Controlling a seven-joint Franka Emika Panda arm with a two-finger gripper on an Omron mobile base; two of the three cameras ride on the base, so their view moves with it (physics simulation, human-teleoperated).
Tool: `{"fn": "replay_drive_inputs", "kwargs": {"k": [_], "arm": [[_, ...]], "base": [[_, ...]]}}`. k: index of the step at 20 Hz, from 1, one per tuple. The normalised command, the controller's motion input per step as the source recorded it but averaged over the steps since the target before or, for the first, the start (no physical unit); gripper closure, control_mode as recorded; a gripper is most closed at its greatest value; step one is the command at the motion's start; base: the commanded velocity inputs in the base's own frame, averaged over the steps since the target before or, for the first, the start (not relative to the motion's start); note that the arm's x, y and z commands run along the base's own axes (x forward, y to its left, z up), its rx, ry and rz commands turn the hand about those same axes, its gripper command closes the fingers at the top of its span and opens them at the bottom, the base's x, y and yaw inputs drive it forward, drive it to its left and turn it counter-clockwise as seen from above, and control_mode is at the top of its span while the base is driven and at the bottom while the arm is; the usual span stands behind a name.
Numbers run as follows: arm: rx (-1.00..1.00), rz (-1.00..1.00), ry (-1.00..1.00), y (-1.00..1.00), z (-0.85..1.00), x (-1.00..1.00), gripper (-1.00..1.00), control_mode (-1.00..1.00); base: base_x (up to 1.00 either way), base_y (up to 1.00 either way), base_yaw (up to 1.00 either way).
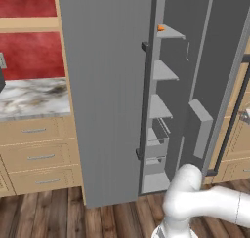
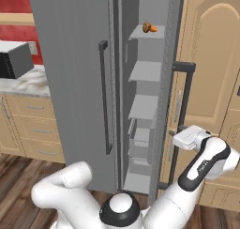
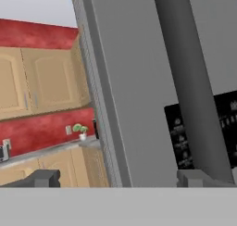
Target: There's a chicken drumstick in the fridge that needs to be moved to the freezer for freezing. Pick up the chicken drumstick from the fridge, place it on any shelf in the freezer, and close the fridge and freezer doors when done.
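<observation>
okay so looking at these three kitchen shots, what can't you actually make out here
- Fridge interior: hidden behind its closed door in both base views.
- Freezer drawers' contents: too dim and small in both base views.
- Chicken drumstick on the top shelf: the left base view shows just an orange tip past the door edge.
- Dispenser panel: partly covered by the handle in the hand view.

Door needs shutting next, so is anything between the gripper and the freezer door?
Nothing visible. The open gripper faces the freezer door from outside, near its handle; the chicken drumstick lies on the top shelf.
</observation>
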Motion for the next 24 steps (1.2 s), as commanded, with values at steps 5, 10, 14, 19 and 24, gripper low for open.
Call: {"fn": "replay_drive_inputs", "kwargs": {"k": [5,10,14,19,24], "arm": [[0.0,0.03,0.07,-0.49,-0.28,0.57,-1.0,-1.0],[0.0,0.05,0.01,-0.44,-0.2,0.18,-1.0,-1.0],[0.0,0.04,0.0,-0.3,-0.17,0.0,-1.0,-1.0],[0.0,0.01,0.0,-0.07,-0.28,0.37,-1.0,-1.0],[0.0,0.0,0.02,0.09,-0.33,0.72,-1.0,-1.0]], "base": [[0.0,0.0,0.0],[0.0,0.0,0.0],[0.0,0.0,0.0],[0.0,0.0,0.0],[0.0,0.0,0.0]]}}
